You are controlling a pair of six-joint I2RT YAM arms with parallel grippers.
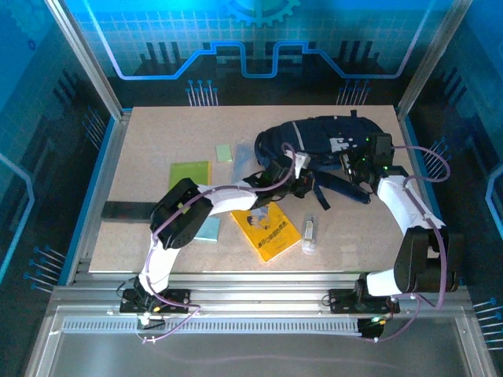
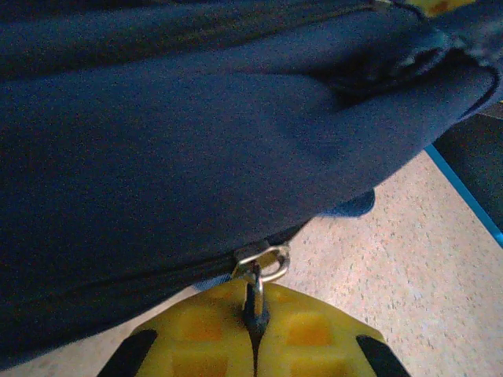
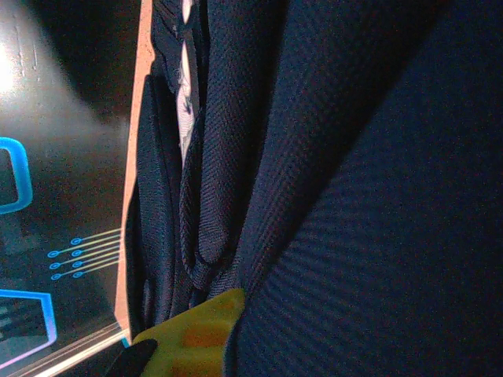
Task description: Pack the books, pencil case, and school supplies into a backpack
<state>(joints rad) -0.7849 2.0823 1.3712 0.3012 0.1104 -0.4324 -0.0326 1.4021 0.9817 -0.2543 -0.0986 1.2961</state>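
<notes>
Tan table [image 1: 157, 133] | backpack [image 1: 322, 137] lies upper right of the top view | your left gripper [image 2: 255, 334] pinches the zipper pull [image 2: 253, 297]; your right gripper [image 3: 220, 330] is pressed together on its cloth | risk: tug hard and the zipper pull may slip out, or the backpack may slide

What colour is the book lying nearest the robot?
Orange-yellow book with dark print; top external view.

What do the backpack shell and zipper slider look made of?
Backpack: woven synthetic, likely nylon or polyester; matte navy, fine diagonal weave in the right wrist view. Zipper slider: probably metal; pale glossy loop catching light. Its dark pull tab, pinched in the left end effector, could be plastic or coated metal.
</notes>
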